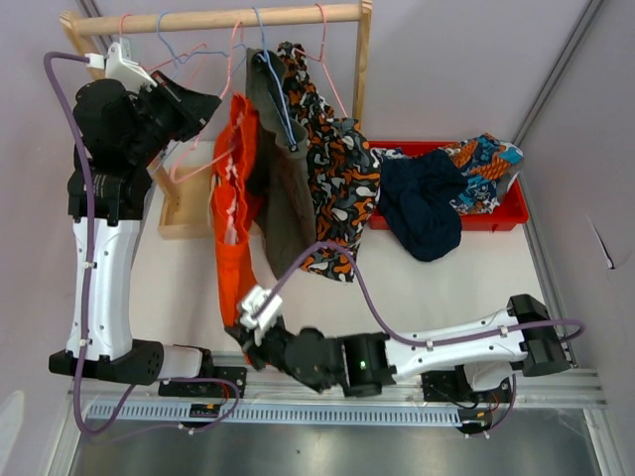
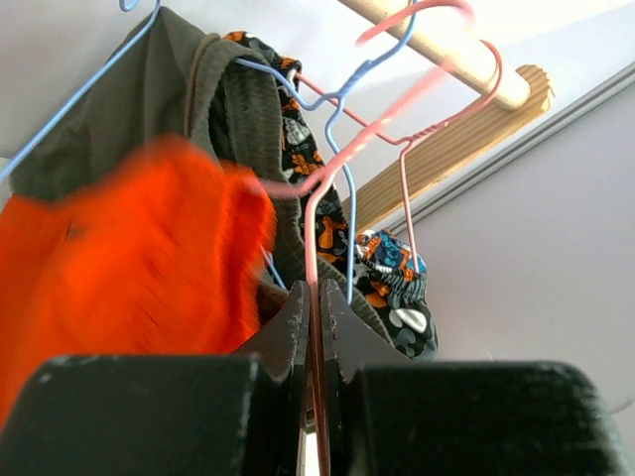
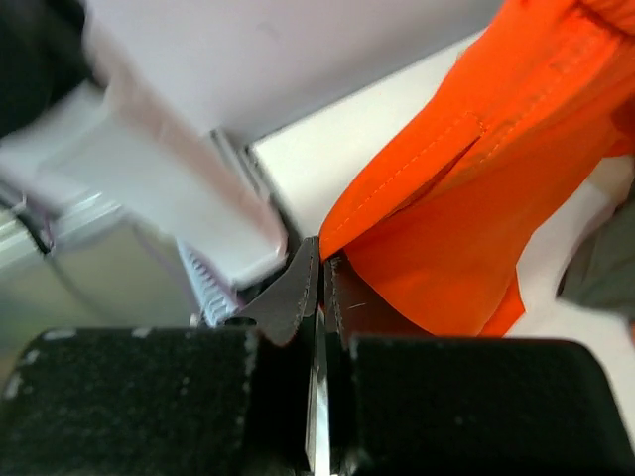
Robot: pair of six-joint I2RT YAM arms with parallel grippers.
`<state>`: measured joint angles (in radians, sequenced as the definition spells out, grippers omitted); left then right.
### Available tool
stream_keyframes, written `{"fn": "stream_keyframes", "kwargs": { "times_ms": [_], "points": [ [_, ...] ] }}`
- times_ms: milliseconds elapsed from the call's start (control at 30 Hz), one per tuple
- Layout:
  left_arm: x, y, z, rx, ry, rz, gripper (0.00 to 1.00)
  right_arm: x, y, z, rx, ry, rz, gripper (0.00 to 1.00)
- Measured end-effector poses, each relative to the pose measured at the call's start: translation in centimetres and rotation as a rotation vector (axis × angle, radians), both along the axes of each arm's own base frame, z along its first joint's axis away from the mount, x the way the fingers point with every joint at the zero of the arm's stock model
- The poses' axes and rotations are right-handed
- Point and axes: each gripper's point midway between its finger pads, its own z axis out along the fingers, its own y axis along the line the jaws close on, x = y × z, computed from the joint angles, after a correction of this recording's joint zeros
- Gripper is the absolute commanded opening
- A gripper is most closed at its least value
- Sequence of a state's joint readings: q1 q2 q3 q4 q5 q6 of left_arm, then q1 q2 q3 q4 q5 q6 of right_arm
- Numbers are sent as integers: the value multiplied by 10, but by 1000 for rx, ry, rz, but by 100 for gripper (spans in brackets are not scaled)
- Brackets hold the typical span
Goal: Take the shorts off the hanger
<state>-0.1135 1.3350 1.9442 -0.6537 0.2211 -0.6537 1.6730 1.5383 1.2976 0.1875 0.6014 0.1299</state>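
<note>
**Desk:** Jaws on the left gripper point(image 2: 316, 297), what have they got?

**Photographer:** Shut tight on the wire of a pink hanger point(image 2: 310, 238), up under the wooden rail point(image 1: 228, 17) at the table's far left corner. The orange shorts point(image 1: 233, 198) appear to hang from it, with the olive shorts point(image 1: 283, 188) and blotch-print shorts point(image 1: 332, 169) just beside.

**Desk:** What could go wrong?

**Photographer:** My reading is that a hard tug could drag the hanger off the rail or snag the olive pair. The thin hem could also slip free.

**Desk:** And the right gripper point(image 3: 319, 260)?

**Photographer:** Closed with no gap showing, pinching the orange hem by the table's near edge. The navy shorts point(image 1: 422, 203) and teal-print shorts point(image 1: 486, 164) lie in the red bin point(image 1: 491, 220) at the far right edge.
</note>
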Motion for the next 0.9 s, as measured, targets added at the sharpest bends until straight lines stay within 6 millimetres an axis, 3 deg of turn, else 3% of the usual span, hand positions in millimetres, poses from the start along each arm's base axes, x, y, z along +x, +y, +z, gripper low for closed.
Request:
{"fn": "stream_keyframes", "kwargs": {
  "times_ms": [67,167,267,433,567,633,667,700,767,833,900],
  "points": [
    [1,2,0,4,1,4,0,-20,-10,-14,-26,6,9,0],
    [5,4,15,3,-55,14,0,-37,-21,-37,-63,28,24,0],
    [1,5,21,2,-77,12,0,-30,-25,-50,-95,26,-2,0],
    [-34,5,8,-1,-66,-6,0,43,-26,-41,-104,1,-125,0],
    [-84,6,2,-2,-82,-32,0,115,-29,5,-21,-9,-229,0],
    [-110,4,0,0,-103,-58,11,136,-37,26,29,-11,-266,0],
    [-120,4,-5,8,-105,-70,21,137,-40,30,45,-8,-266,0],
    [-132,3,-11,19,-110,-87,37,133,-45,29,48,-1,-258,0],
    [-145,0,-31,40,-102,-116,47,116,-50,15,49,30,-222,0],
    [-147,-5,-65,67,-48,-157,52,88,-51,-14,35,73,-160,0],
    [-141,-11,-104,94,53,-206,53,52,-47,-59,-29,118,-81,0]
  ]
}}
